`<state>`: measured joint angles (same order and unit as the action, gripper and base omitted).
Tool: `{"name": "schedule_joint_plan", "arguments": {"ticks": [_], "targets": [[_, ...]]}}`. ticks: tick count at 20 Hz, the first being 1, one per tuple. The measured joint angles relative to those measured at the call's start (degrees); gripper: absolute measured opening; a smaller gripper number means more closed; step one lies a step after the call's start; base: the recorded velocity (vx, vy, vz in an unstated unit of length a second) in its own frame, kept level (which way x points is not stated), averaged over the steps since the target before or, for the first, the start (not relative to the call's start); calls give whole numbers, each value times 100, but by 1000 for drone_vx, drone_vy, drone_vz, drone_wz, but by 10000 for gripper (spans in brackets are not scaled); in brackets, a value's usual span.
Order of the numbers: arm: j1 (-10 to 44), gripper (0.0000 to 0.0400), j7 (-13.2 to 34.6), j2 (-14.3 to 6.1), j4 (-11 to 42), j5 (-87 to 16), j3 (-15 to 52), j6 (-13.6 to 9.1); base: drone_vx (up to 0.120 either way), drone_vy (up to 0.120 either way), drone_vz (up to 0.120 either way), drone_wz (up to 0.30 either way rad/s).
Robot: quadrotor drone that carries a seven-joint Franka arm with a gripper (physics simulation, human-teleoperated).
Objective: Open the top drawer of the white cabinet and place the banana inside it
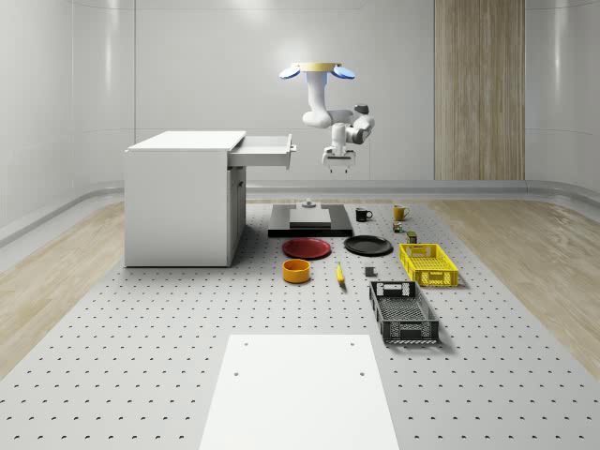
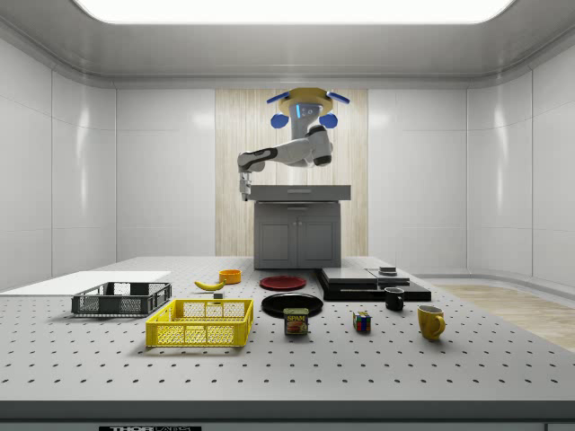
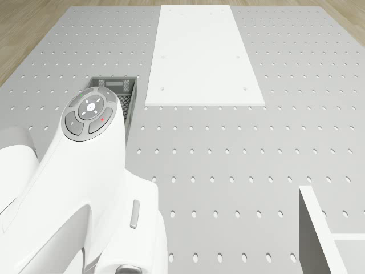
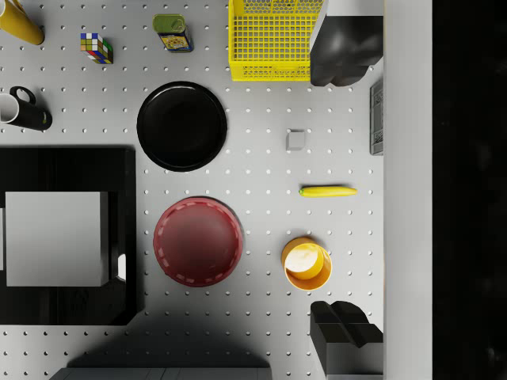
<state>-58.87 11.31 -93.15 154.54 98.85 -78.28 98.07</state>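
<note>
We hover by the open drawer, claw spread wide and empty, banana on the desk at the red plate's 2 o'clock; descending carelessly could knock the orange bowl beside it.

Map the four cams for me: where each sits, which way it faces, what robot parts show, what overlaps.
Whole-scene view: high, off the robot, facing the white cabinet with its top drawer pulled out; the drone hovers beside it, gripper hanging.
Side view: low at the table's edge, facing the cabinet's front; drone, arm, gripper show.
Drone view: on the drone, forward and down at the perforated table; white arm link shows.
Wrist view: straight down; dark fingertips frame the yellow banana.
Shared: whole-scene and wrist views both show the banana, red plate, orange bowl.
</note>
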Motion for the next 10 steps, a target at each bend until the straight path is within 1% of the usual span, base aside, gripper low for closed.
{"name": "schedule_joint_plan", "arguments": {"ticks": [8, 10], "targets": [[-5, 400, -14, 12, 6, 25, -3, -27, 120, 120, 0, 0], [-5, 400, -16, 15, 7, 28, -4, -31, 0, 120, 0, 0]]}}
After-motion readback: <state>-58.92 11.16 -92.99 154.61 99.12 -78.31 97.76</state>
